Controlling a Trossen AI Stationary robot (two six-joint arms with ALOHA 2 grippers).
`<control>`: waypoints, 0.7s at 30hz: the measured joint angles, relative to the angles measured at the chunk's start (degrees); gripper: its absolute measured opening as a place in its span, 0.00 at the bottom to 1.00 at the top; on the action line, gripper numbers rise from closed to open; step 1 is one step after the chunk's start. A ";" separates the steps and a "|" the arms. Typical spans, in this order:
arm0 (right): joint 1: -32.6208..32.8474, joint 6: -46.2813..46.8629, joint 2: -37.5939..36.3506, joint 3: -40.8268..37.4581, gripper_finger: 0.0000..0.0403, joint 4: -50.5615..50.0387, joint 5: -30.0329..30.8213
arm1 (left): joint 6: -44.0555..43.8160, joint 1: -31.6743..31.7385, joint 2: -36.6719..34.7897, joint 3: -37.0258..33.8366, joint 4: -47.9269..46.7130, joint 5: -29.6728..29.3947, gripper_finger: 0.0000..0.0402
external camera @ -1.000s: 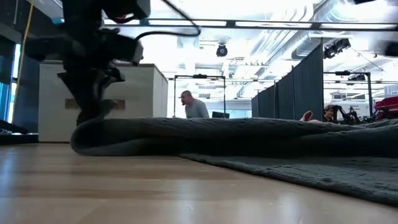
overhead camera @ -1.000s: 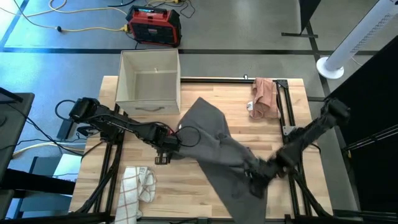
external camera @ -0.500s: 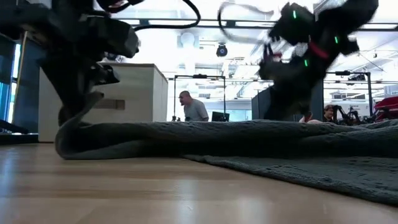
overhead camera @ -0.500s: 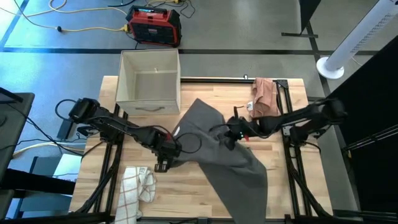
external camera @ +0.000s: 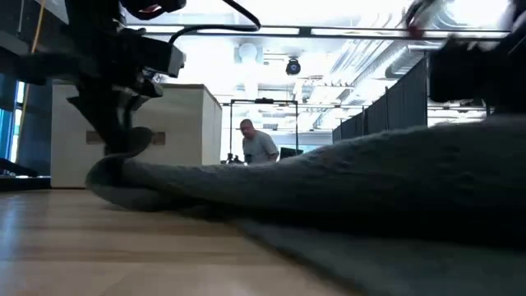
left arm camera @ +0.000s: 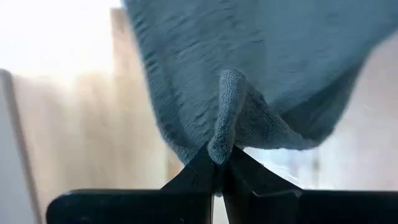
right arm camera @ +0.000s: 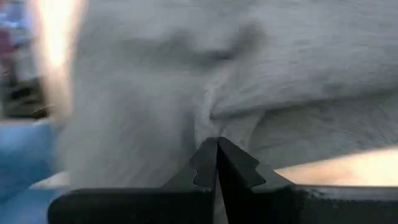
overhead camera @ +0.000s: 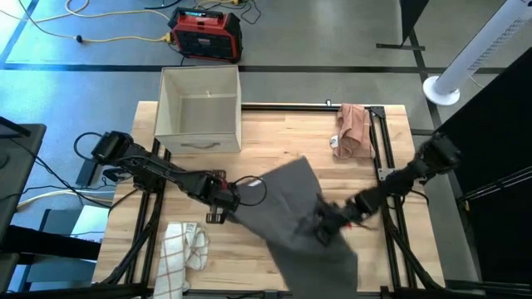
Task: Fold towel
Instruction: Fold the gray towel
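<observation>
A dark grey towel (overhead camera: 295, 199) lies crumpled across the middle of the wooden table, its near part (overhead camera: 332, 266) flat on the wood. My left gripper (overhead camera: 226, 202) is shut on the towel's left end. My right gripper (overhead camera: 326, 228) is shut on the towel toward its right side; in the low view the cloth (external camera: 394, 181) rises toward it. Both wrist views show shut fingers with grey cloth between them. My left gripper pinches a small bunched fold at the towel's left end (left arm camera: 221, 144) between its two fingertips, coming from the table's left and slanting down. That end is raised a little off the wood (external camera: 123, 160); the cloth beside it sags onto the table. My right gripper pinches a gathered fold of the towel (right arm camera: 214, 127) between its two shut fingers, coming from the table's right. The cloth there is lifted off the table and puckers toward the fingers. One layer or several, I cannot tell.
A white open box (overhead camera: 199, 108) stands at the far left of the table. A pink cloth (overhead camera: 353, 131) lies at the far right, and a white striped cloth (overhead camera: 183, 249) at the near left. A person (external camera: 259, 146) stands in the room beyond.
My right gripper swung from the near right to the towel's far middle, then came back toward the near right with cloth in its hold. The towel's far corner has been drawn toward the near right, and its right part is lifted. The left end has stayed with my left gripper.
</observation>
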 joint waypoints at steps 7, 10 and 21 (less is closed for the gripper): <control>0.32 -5.51 -5.18 8.78 0.00 -16.37 4.73 | 5.39 2.71 0.00 0.00 2.14 -0.08 0.01; -0.40 -8.67 -7.76 12.61 0.00 -23.73 7.16 | 7.67 3.89 0.00 0.00 3.03 0.02 0.01; -31.32 -37.14 -17.98 14.03 0.05 -42.47 -3.11 | 5.07 1.77 0.00 0.00 6.43 8.11 0.01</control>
